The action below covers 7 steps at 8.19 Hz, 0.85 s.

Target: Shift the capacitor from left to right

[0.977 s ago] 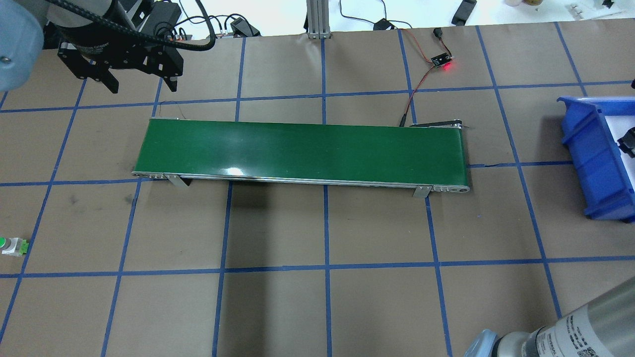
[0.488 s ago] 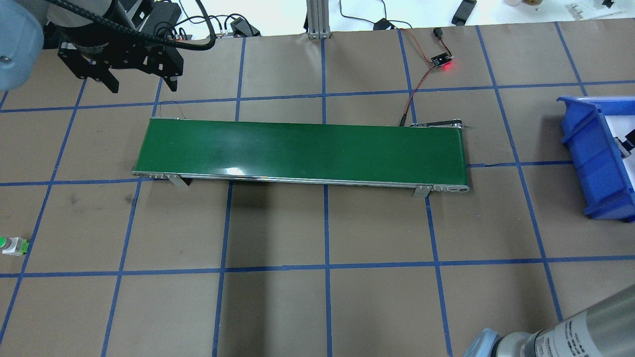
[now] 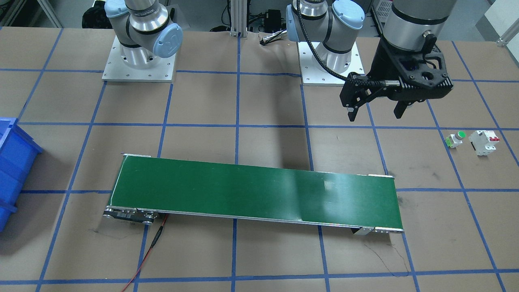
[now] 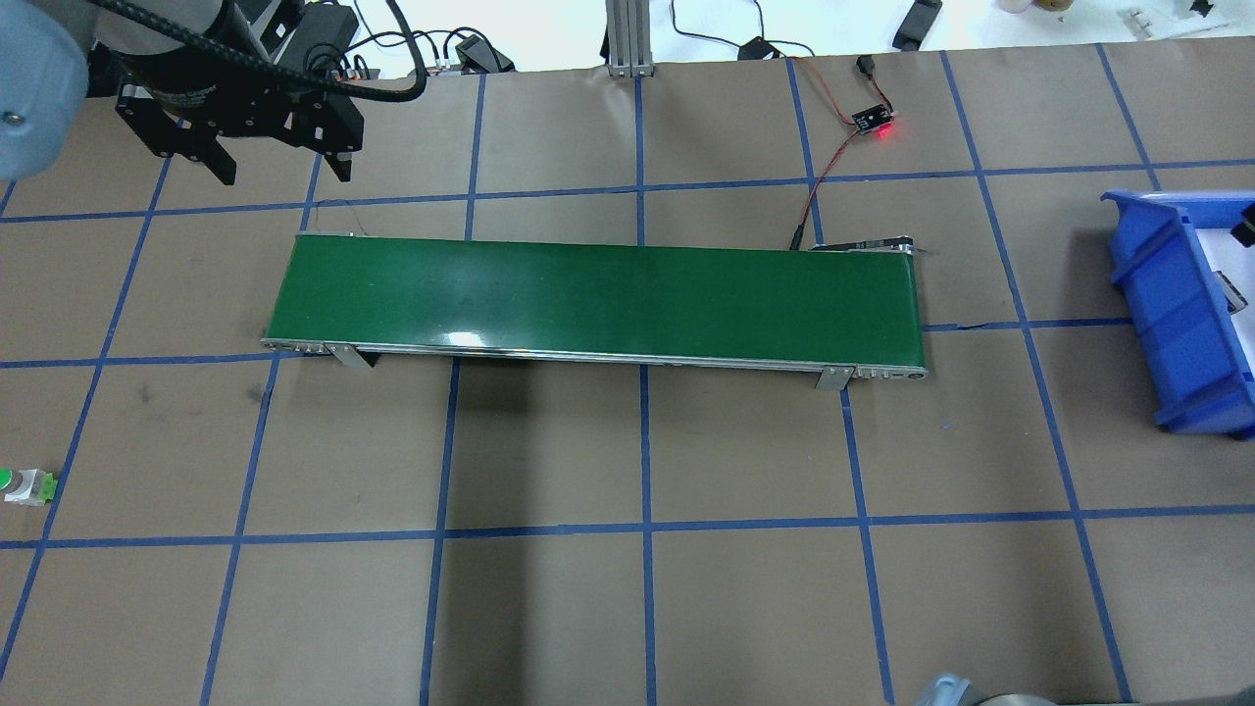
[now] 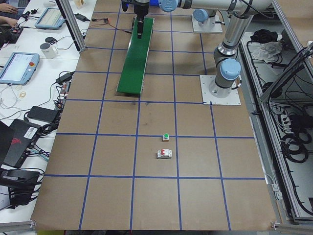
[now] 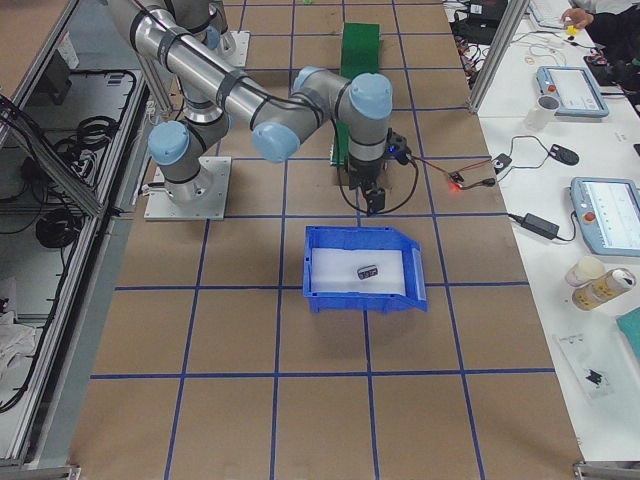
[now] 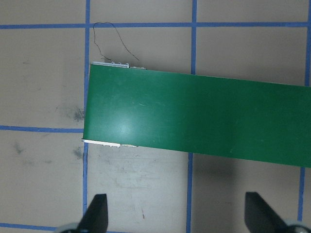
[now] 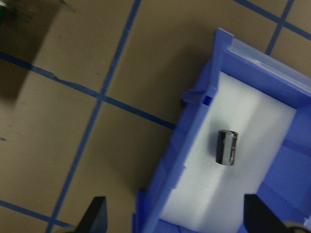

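Broadly, the brown paper-covered table [image 4: 637, 608] is ruled into squares by blue tape, with a long green conveyor belt [image 4: 598, 299] across its middle. At the table's right end stands a blue bin [image 6: 360, 303] with a white floor.

The left claw [image 3: 375, 115] hangs above the table near the belt's left end, its two fingers spread wide with nothing between them. The right claw [image 8: 177, 216] hovers by the bin's edge, and its fingers are likewise wide apart and empty.

A white circuit breaker [image 3: 483, 142] with red levers and a green-topped push button [image 3: 455, 138] sit just beside each other at the far left of the table.

The capacitor [image 8: 227, 147] lies on its side on the bin's white floor, clear of the walls. It is a short, stubby, dark cylinder with pale marks along its side and a brownish tinge at one edge.
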{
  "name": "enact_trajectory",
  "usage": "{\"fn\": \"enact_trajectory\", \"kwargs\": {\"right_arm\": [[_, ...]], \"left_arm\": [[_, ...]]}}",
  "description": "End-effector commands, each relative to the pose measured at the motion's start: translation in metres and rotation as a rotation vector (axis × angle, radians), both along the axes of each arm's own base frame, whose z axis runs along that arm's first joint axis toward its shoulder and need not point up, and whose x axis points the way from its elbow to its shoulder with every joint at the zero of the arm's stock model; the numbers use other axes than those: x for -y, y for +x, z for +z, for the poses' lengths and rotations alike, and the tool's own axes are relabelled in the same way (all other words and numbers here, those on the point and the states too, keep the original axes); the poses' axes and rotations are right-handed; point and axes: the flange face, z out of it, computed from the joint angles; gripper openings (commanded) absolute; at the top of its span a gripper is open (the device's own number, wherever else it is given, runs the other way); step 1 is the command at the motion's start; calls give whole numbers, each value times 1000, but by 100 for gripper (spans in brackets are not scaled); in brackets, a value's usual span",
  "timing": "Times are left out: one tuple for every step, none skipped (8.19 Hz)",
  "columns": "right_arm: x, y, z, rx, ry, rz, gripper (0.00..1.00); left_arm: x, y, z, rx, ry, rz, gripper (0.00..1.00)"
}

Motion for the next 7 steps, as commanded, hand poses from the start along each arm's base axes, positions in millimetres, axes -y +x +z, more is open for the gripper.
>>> {"fn": "enact_trajectory", "kwargs": {"right_arm": [[-23, 139, 71, 40, -20, -83, 100], [-29, 187, 85, 55, -5, -97, 100], [-34, 233, 101, 70, 7, -161, 100], [-39, 285, 113, 78, 1, -196, 100], [-45, 330, 109, 70, 5, -218, 100], [-51, 361, 106, 81, 12, -261, 100], [-58, 386, 103, 82, 18, -290, 100]], "left_arm": [[0, 0, -1, 0, 1, 0, 100], [0, 0, -1, 0, 1, 0, 100], [0, 0, -1, 0, 1, 0, 100], [0, 0, -1, 0, 1, 0, 100], [0, 0, -1, 0, 1, 0, 100], [0, 0, -1, 0, 1, 0, 100], [0, 0, -1, 0, 1, 0, 100]]}}
